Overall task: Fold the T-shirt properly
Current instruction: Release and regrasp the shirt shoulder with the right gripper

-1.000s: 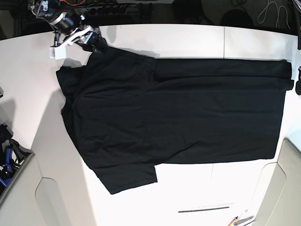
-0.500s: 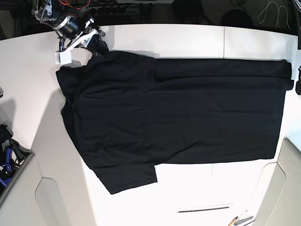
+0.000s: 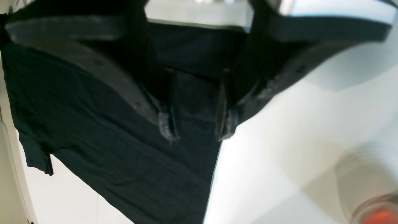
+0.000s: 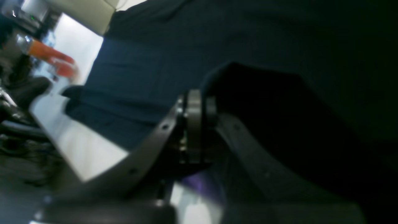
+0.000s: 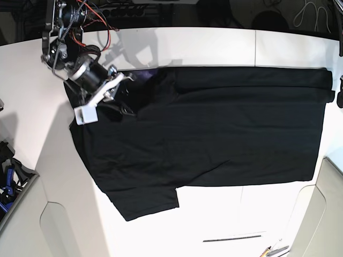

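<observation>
so the T-shirt [image 5: 214, 128] is laid out flat across the white table [image 5: 214, 45], plain black side up, one sleeve sticking out toward the near edge and the hem way over on the far side from the right gripper [image 5: 119, 91]. That right gripper sits on the sleeve-and-shoulder corner of the shirt, and the cloth there is bunched up and dragged inward over the body, with a little sliver of purple peeking out just past the fingertips. From the right wrist cam the two fingers [image 4: 192, 124] are pressed tight together with a fold of dark fabric rising right between and behind them, so it's pinching the shirt [image 4: 248, 46], and there's a purple patch just below the fingers too. Off to the side of those fingers you can see a blurry orange-red thing [image 4: 49, 57] at the table's edge, can't tell what it is. The left gripper [image 3: 196, 127] only shows a bit at the right edge of the overhead view, but its own cam has it: fingers [image 3: 168, 124] spread apart with a clear gap, nothing between them, hanging above the shirt [image 3: 108, 140]. Black cloth fills the space under and to one side of those fingers, the shirt's edge runs almost directly below the other fingertip, and beyond that it's just bare white table [image 3: 295, 140]. Down in the corner away from the fingers there's a blurry round orange thing [image 3: 379, 214], too smeared to identify
</observation>
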Controlling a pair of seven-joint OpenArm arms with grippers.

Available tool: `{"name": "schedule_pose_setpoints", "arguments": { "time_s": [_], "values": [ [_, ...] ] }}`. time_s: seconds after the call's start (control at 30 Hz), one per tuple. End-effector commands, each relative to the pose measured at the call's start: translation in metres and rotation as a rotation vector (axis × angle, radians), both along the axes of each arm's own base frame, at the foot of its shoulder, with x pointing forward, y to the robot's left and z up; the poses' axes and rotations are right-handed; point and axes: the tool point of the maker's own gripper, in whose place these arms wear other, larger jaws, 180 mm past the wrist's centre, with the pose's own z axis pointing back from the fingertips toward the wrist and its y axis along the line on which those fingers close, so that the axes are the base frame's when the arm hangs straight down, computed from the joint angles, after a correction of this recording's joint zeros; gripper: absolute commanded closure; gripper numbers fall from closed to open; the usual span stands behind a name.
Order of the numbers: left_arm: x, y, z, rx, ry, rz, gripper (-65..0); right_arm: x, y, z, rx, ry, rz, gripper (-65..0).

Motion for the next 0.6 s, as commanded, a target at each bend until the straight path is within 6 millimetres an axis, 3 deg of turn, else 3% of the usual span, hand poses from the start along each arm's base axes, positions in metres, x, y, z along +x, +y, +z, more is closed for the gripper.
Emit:
{"name": "schedule_pose_setpoints", "arguments": {
  "time_s": [0.0, 0.27, 0.3, 0.4, 0.43, 0.57],
  "values": [
    [0.008, 0.007, 0.02, 0.03, -0.053, -0.008, -22.6, 0.016, 0.0, 0.021, 0.002, -0.089, -0.004, 0.0],
    [0.009, 0.007, 0.021, 0.028, -0.055, -0.008, -22.6, 0.067, 0.0, 0.067, -0.072, -0.294, -0.022, 0.0],
    [0.009, 0.007, 0.021, 0.027, -0.056, -0.008, -22.6, 0.069, 0.0, 0.07, -0.073, -0.303, -0.022, -5.8],
    [0.009, 0.007, 0.021, 0.028, -0.055, -0.008, -22.7, 0.072, 0.0, 0.074, -0.075, -0.31, -0.019, -31.9],
    [0.009, 0.007, 0.021, 0.028, -0.055, -0.008, -22.7, 0.072, 0.001, 0.072, -0.077, -0.305, -0.017, -35.1],
    [0.009, 0.006, 0.022, 0.02, -0.063, -0.008, -22.7, 0.069, 0.0, 0.067, -0.092, -0.278, -0.006, -35.1]
  ]
}}
